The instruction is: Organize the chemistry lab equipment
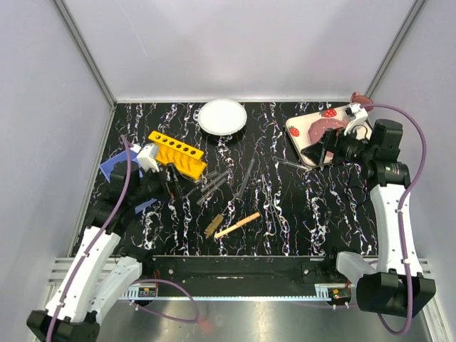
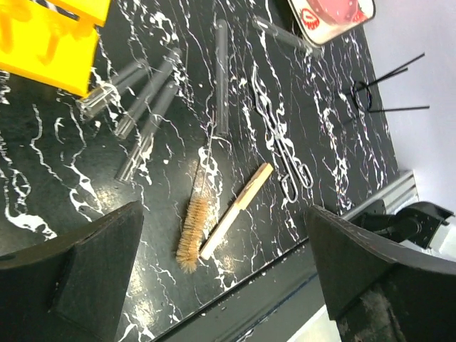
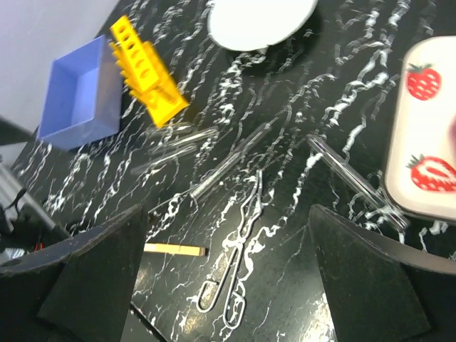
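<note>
The yellow rack (image 1: 178, 153) (image 2: 50, 43) (image 3: 146, 71) lies at the table's left. Three clear tubes (image 1: 212, 184) (image 2: 146, 100) (image 3: 228, 160) lie loose beside it, and one more tube (image 1: 288, 164) (image 3: 353, 182) lies near the tray. Metal tongs (image 1: 246, 178) (image 2: 281, 142) (image 3: 239, 263), a brown brush (image 1: 212, 226) (image 2: 192, 231) and a pale wooden stick (image 1: 237, 225) (image 2: 239, 209) (image 3: 174, 249) rest mid-table. My left gripper (image 1: 169, 188) (image 2: 224, 271) hovers open by the rack, holding nothing. My right gripper (image 1: 320, 152) (image 3: 228, 278) hangs open over the tray's near corner, also empty.
A round white plate (image 1: 222, 116) (image 3: 260, 21) sits at the back centre. The strawberry-printed tray (image 1: 298, 132) (image 2: 331, 18) (image 3: 427, 142) with a pink cup (image 1: 320, 128) is at the back right. A blue bin (image 1: 114, 167) (image 3: 78, 100) stands at the left edge. Grey walls enclose three sides.
</note>
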Controlling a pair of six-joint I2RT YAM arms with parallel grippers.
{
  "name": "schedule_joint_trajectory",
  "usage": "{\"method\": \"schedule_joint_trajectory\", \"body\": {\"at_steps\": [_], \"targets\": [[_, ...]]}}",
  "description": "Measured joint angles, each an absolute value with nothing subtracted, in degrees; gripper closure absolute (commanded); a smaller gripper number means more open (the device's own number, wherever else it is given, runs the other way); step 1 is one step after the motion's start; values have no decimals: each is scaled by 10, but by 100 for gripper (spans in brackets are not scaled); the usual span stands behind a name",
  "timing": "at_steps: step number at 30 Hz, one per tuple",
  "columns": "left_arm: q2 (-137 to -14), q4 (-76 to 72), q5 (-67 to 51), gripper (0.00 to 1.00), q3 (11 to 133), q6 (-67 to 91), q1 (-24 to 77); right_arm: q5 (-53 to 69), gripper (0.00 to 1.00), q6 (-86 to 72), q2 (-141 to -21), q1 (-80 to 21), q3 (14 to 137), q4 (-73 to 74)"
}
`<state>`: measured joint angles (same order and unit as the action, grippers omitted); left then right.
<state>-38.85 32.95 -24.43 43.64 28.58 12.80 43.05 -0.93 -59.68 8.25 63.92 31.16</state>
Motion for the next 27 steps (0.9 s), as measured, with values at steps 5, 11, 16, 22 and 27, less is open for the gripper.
{"method": "schedule_joint_trajectory", "body": {"at_steps": [5, 11, 16, 22, 27], "targets": [[-437, 328, -187, 1, 453, 302, 230, 510, 0, 57, -606, 83, 630, 330], [-529, 328, -112, 1, 469, 321, 341, 522, 0, 104, -635, 83, 603, 346], [-632, 327, -62, 1, 508, 331, 400, 522, 0, 125, -635, 83, 576, 352], [-779, 322, -33, 1, 592, 328, 443, 520, 0, 132, -634, 83, 549, 347], [-912, 319, -25, 1, 700, 310, 462, 520, 0, 132, -624, 83, 528, 337]]}}
